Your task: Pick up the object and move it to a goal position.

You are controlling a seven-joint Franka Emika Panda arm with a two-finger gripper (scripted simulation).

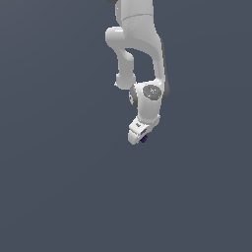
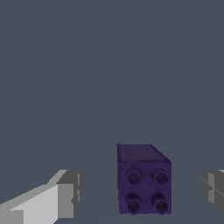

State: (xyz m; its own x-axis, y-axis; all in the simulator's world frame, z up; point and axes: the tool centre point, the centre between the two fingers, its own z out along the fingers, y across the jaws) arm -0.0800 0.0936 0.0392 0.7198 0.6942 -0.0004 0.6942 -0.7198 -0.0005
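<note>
Arm: a white Franka arm (image 1: 140,54) comes down from the top of the exterior view, bends at a rounded joint, and ends in a wrist tilted toward the exterior view's left.

Gripper: the gripper (image 1: 139,139) sits at the low end of the arm, white and blocky. From outside I cannot make out its fingers. In the wrist view it shows as two grey fingertips (image 2: 70,192) standing wide apart, one at each side of the frame, so the gripper (image 2: 142,190) is spread and grasps nothing.

Object: the object (image 2: 144,183) is a small dark purple block, like a toy brick. The face turned to the wrist camera carries four round studs in a two-by-two pattern, and a plain, slightly lighter purple face shows above it.

Object's place: in the wrist view it stands between the two fingertips, nearer to one of them, with a clear gap of grey on both sides; neither pad touches it. In the exterior view the object (image 1: 143,139) is only a tiny purple speck peeking out just beside the gripper's lower edge, on the exterior view's right of the white body, which hides most of it.

Surroundings: everything around is one flat, even slate grey (image 1: 59,187), in both views. I cannot see an edge, a seam or a shadow in it, so I cannot tell whether the block rests on a surface.

Size: the block looks much smaller than the gripper body above it.
</note>
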